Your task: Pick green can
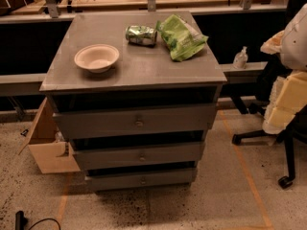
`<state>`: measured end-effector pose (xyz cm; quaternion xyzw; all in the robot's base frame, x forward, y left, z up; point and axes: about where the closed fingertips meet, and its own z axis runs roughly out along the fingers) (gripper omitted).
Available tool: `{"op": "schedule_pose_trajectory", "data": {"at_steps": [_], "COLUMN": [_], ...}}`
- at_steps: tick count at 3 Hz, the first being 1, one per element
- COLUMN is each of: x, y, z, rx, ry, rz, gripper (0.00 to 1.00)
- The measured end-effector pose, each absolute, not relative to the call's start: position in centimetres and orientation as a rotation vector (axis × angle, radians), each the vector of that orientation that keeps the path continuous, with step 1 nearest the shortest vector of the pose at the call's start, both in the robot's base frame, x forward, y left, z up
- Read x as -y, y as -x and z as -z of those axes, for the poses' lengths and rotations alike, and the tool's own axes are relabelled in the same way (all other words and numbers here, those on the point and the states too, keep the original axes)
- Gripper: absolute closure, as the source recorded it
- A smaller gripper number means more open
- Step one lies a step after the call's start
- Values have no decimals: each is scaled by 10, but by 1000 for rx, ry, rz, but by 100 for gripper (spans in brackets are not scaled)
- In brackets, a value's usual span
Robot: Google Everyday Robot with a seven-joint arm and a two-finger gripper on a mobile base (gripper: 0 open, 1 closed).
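**Grey cabinet (134,75) top: green can (141,35) laid on its side, gripper (287,102) kept well apart**

The green can is seen lying on its side at the rear of the cabinet top, about midway across. Its length is set across the cabinet, and a shiny silver end is turned toward the cabinet's left side. The gripper is taken to be the pale white-and-yellow shape out past the cabinet's right side, at the edge of the view and higher than the cabinet top. Whether it is apart or together cannot be told. It is held well apart from the can, and nothing on the cabinet is touched by it.

A crinkled light-green snack bag (181,37) is laid just beside the can's right end, toward the cabinet's rear right corner; whether the two touch cannot be told. The bag is thus placed between the can and the side on which the gripper is held. A pale bowl (96,57) is set upright on the left half of the cabinet top, nearer the front than the can and apart from it.

Three drawers, each fitted with a small knob, are stacked in the cabinet's front. An open cardboard box (48,147) is placed against the cabinet's lower left side. A small pump bottle (240,58) is stood on the ledge beyond the cabinet's right side. A black chair base (261,135) is seen on the floor to the cabinet's right, below the gripper.
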<state>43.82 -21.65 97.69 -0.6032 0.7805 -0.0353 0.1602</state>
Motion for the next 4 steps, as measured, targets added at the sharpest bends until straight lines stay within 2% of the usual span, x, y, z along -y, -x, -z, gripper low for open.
{"op": "schedule_pose_trajectory", "data": {"at_steps": [1, 2, 3, 4], "x": [216, 206, 181, 128], "y": [-438, -475, -542, -640], "z": [-977, -981, -971, -947], "rx": [-2230, -2183, -2147, -2138], "ry": [1723, 1703, 1733, 1698], "rz": [101, 63, -16, -128], "gripper": [0, 0, 0, 0]}}
